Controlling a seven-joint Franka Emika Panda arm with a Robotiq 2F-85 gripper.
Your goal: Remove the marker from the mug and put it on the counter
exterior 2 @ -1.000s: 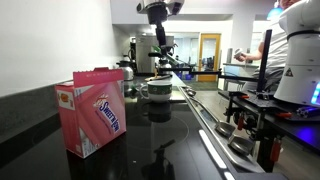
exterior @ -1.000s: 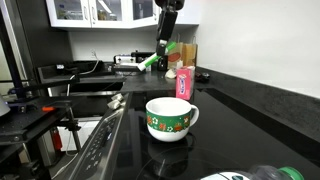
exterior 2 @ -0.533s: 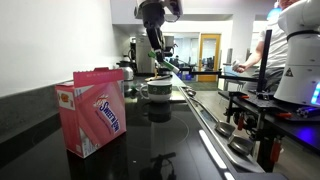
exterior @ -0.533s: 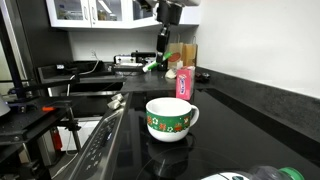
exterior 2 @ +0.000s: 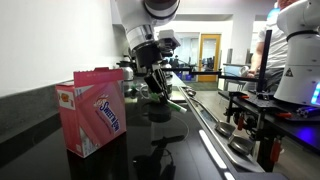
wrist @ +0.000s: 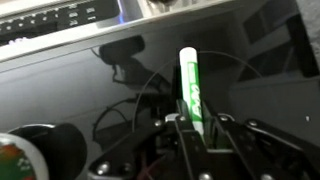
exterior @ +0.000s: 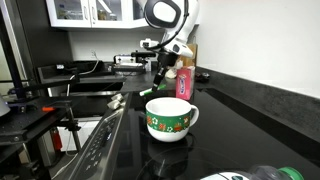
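Note:
The green marker (wrist: 190, 82) stands between my gripper's fingers (wrist: 198, 124), which are shut on its lower part; its white tip points away over the glossy black counter (wrist: 90, 95). The white mug (exterior: 170, 118) with the green patterned band stands on the counter (exterior: 240, 110), in front of and below my gripper (exterior: 160, 70). The mug's rim shows at the lower left of the wrist view (wrist: 22, 160). In an exterior view my gripper (exterior 2: 155, 85) hangs low over the counter and largely hides the mug.
A pink upright container (exterior: 183, 83) stands behind the mug. A pink sweetener box (exterior 2: 92, 112) stands on the counter near one camera. The steel stove top (exterior: 95, 150) with its control panel (wrist: 60, 20) borders the counter. A person (exterior 2: 290, 50) stands nearby.
The arm has swung down and tilted, bringing the gripper with the marker lower over the counter and nearer the mug. The mug has not moved.

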